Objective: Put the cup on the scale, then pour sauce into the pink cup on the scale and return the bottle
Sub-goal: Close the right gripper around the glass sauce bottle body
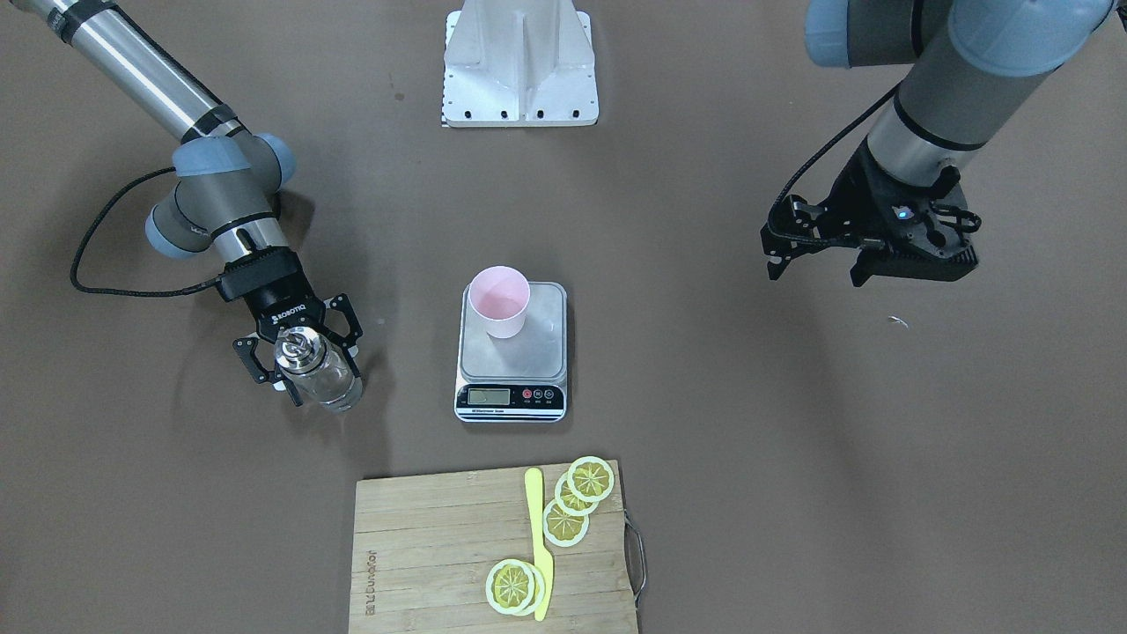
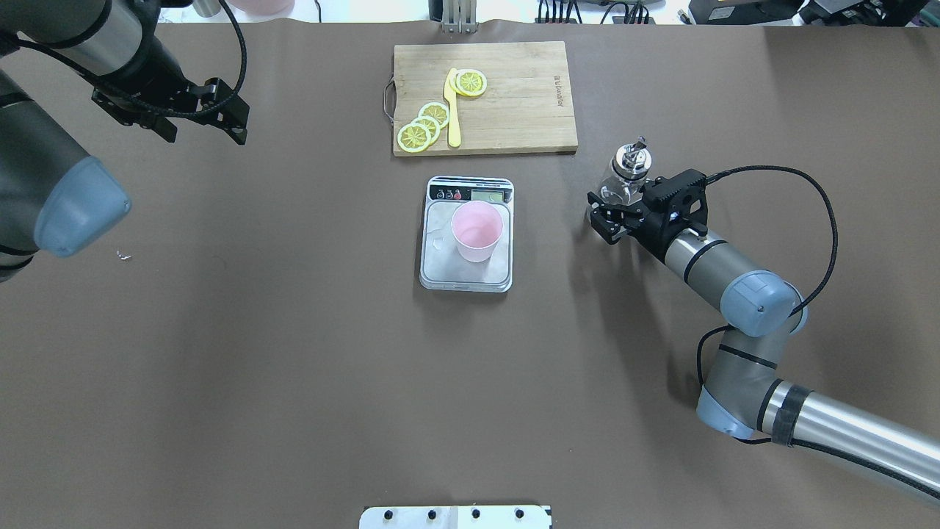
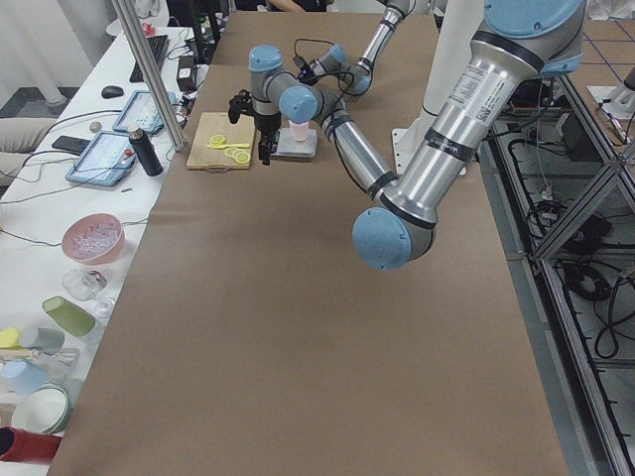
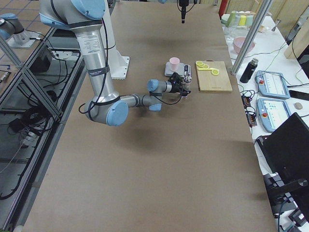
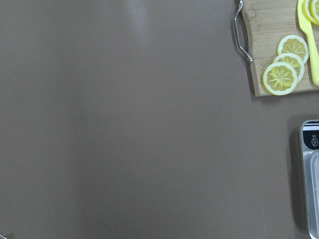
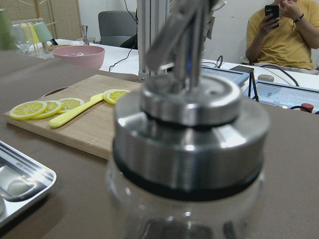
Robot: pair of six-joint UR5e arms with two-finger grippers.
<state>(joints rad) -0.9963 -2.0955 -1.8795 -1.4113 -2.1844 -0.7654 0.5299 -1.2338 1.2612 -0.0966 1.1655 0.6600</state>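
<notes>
Overhead exterior: cup (image 2: 477, 231) on scale (image 2: 440, 266) for weighed pour; right gripper (image 2: 612, 211) straddles bottle (image 2: 623, 176), clamping undetermined.

the cup (image 1: 499, 302) stands on the scale (image 1: 537, 352), in the middle of the table (image 1: 792, 484). beyond the scale, away from the robot, lies the cutting board (image 1: 423, 546), with lemon slices (image 1: 565, 523) and a knife (image 1: 539, 546) on it. the bottle (image 1: 321, 374) is well off to the scale's right.

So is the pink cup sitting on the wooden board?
No, the cup stands on the scale, apart from the cutting board.
</notes>
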